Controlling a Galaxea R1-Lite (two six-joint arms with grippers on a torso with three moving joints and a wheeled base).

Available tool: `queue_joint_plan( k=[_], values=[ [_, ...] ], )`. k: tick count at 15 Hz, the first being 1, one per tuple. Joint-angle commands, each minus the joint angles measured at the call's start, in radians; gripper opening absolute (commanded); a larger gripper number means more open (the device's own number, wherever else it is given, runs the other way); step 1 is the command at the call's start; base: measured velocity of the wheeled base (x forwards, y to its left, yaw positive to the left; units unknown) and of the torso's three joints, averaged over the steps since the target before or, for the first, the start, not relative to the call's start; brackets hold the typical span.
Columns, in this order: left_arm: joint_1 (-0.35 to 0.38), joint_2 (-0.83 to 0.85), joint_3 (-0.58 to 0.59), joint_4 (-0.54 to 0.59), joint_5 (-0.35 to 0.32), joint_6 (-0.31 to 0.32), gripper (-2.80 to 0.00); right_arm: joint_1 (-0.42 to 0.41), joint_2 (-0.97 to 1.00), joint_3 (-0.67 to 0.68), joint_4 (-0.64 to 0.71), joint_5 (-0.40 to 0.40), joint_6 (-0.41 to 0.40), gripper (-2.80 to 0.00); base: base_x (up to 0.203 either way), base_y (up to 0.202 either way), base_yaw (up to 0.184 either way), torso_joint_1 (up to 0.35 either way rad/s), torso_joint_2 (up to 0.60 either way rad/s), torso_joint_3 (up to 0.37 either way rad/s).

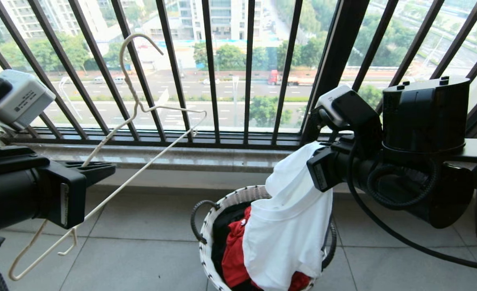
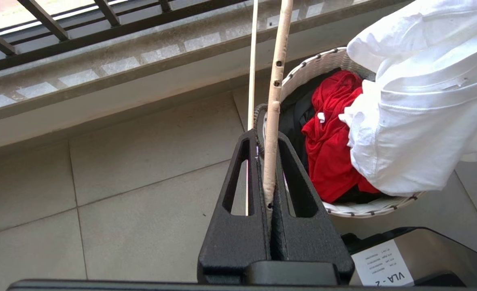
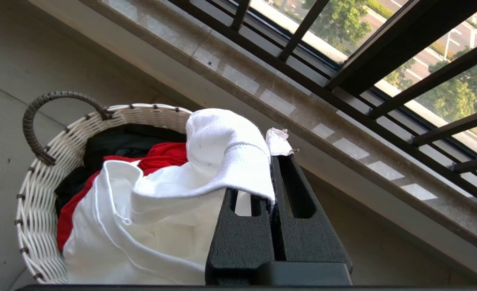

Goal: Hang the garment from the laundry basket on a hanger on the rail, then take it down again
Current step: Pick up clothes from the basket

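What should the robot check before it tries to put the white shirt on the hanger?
1. Left end effector shut on the hanger: ok.
2. Right end effector shut on the white T-shirt: ok.
3. T-shirt clear of the laundry basket: not ok, its lower part hangs inside.
4. Red garment left behind in the basket: ok.
5. Collar opening findable: cannot tell.
6. Rail in sight: not ok.

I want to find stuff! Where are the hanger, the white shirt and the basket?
hanger [image 1: 130, 83], head view, twisted neck.
white shirt [image 1: 289, 238], head view, hanging cloth body.
basket [image 3: 40, 190], right wrist view, woven wall.
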Motion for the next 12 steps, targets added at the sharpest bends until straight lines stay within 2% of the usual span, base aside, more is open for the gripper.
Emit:
queue_joint_plan(
  k=[1,5,12],
  values=[
    [0.0,-0.001,-0.003,0.001,0.002,0.0,-2.8,0.001,0.019,0.002,-0.004,-0.002,0.0,-2.8,0.0,0.0,0.0,-0.002,0.0,0.203],
    [0.0,-0.001,0.015,-0.058,0.002,0.004,-2.8,0.001,0.019,0.002,-0.004,-0.005,-0.002,-2.8,0.0,0.0,0.0,0.001,0.0,0.2],
    [-0.001,-0.004,0.018,-0.062,0.0,0.01,-2.8,0.017,0.022,0.009,-0.004,-0.009,-0.002,-2.8,0.0,0.0,0.0,0.003,0.0,0.203]
  ],
)
